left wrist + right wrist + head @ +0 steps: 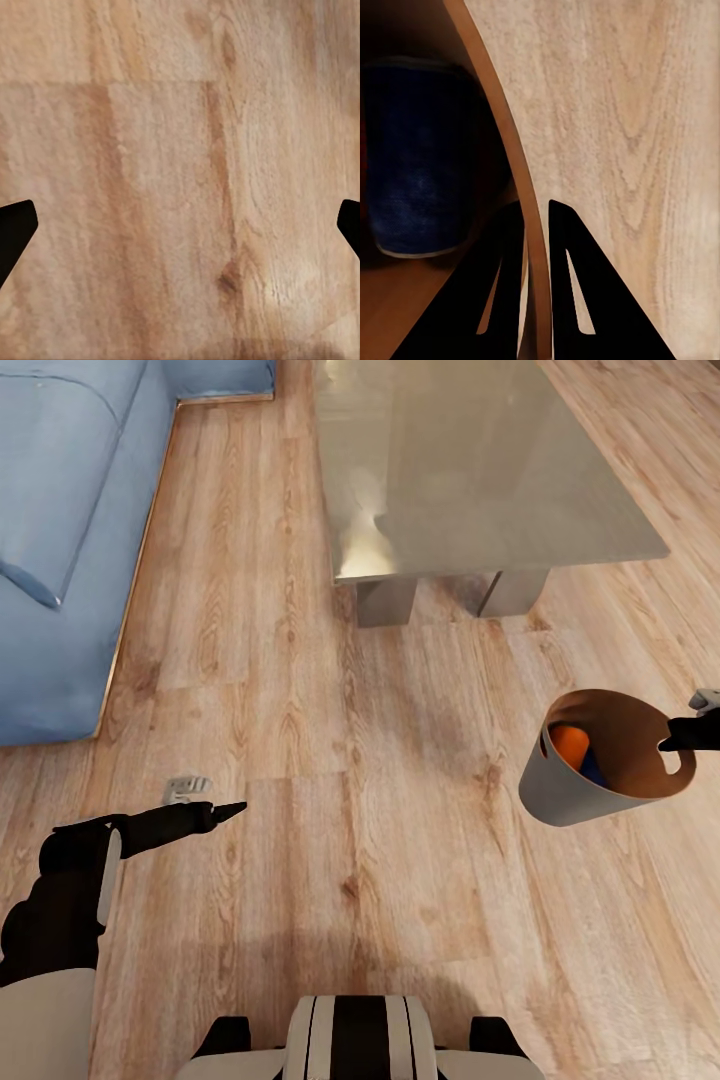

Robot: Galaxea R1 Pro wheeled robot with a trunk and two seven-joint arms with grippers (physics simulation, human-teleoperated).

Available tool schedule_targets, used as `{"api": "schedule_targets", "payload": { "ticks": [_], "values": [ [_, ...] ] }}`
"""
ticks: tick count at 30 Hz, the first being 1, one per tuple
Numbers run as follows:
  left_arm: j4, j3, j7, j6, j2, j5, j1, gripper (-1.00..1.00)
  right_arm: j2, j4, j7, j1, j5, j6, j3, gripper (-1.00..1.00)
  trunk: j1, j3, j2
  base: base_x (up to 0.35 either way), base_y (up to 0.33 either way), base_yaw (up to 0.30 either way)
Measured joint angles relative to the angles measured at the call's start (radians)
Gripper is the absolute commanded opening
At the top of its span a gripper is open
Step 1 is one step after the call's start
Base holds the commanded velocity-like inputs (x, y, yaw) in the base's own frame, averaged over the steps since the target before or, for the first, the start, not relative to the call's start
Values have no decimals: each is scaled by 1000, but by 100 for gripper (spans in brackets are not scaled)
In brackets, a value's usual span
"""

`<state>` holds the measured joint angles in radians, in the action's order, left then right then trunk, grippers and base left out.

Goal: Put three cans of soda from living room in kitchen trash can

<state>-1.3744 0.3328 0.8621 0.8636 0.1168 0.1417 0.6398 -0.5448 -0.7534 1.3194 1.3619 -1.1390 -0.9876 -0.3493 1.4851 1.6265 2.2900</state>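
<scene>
Right wrist view | right hand (534, 225) clamped on trash can (514, 150) rim | left hand (180, 225) spread apart

The head camera looks steeply down from above the robot's trunk over the wood floor (330, 760), taking in the sofa (60, 540) far left, the table (480, 470) far ahead and the bin (600, 760) at the right. The left wrist camera faces straight down, close to bare floor (172, 165). The right wrist camera sits tight against the bin's rim (514, 165), sharing bin and floor (622, 150) with the head view.
</scene>
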Motion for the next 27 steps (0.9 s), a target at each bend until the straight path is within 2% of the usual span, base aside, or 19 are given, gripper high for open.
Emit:
{"api": "schedule_targets", "payload": {
  "ticks": [18, 21, 27],
  "values": [
    [0, 0, -1, 0, 0, 3, 0, 100, -2, -2, 0, -9, -1, 0, -1, -100, 69, 56, 126, 0, 0, 0],
    [0, 0, -1, 0, 0, 2, 0, 100, -3, -3, 0, -12, 0, 0, 0, -100, 69, 56, 126, 0, 0, 0],
    [0, 0, -1, 0, 0, 2, 0, 100, 0, -3, 1, -17, 0, -1, 0, -100, 92, 75, 168, 0, 0, 0]
  ]
}}
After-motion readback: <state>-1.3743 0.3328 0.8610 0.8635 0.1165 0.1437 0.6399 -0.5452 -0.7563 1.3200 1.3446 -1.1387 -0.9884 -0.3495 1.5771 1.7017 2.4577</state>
